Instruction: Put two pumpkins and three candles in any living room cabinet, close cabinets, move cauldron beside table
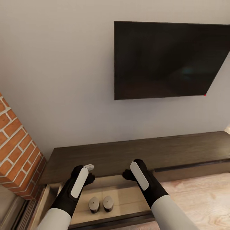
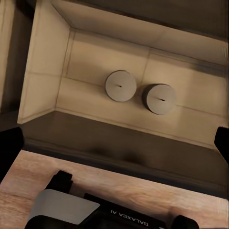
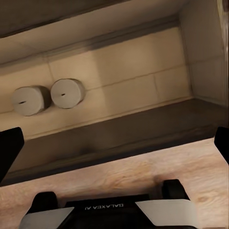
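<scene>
Two candles (image 1: 101, 204) side by side in open cabinet (image 1: 127, 156) drawer; L gripper (image 2: 114, 143) & R gripper (image 3: 114, 143) both wide, empty.

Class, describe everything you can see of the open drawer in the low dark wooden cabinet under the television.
The drawer is pulled out of the cabinet at its left end, near the brick column. Its floor and side walls look like pale, light-toned wood, while its front edge is dark brown like the cabinet. Two short beige candles stand upright on its floor, side by side and close together. The rest of the floor that shows is bare. Both grippers hover above it, touching nothing.
</scene>
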### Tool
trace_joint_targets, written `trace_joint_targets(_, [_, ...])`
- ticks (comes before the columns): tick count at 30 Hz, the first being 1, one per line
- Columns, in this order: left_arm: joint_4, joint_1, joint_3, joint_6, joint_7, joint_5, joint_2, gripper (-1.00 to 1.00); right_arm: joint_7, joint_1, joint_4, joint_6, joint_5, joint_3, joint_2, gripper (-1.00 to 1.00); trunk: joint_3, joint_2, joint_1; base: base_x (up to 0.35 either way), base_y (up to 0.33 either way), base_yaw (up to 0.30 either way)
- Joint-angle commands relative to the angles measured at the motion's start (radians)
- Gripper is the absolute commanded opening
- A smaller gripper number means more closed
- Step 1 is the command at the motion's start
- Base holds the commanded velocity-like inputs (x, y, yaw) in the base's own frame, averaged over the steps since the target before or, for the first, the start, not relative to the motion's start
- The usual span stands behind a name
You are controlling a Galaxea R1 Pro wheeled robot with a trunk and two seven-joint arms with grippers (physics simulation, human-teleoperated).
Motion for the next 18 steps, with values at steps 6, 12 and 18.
trace_joint_targets(6, [0.000,0.000,0.000,0.000,0.000,0.000,0.000,1.00,0.001,0.000,-0.002,-0.006,0.002,0.000,0.000,1.00,0.001,0.000,0.000,0.000,0.000,-0.279])
trace_joint_targets(12, [0.000,0.000,-0.002,-0.016,-0.004,-0.002,0.001,1.00,0.001,0.002,-0.003,-0.048,0.003,-0.004,0.000,1.00,0.004,0.000,0.000,0.000,0.000,-0.279])
trace_joint_targets(18, [0.000,0.000,-0.003,-0.020,-0.007,0.000,0.000,1.00,0.000,0.003,-0.003,-0.060,0.003,-0.005,0.000,1.00,0.008,0.000,0.000,0.000,0.000,-0.279])
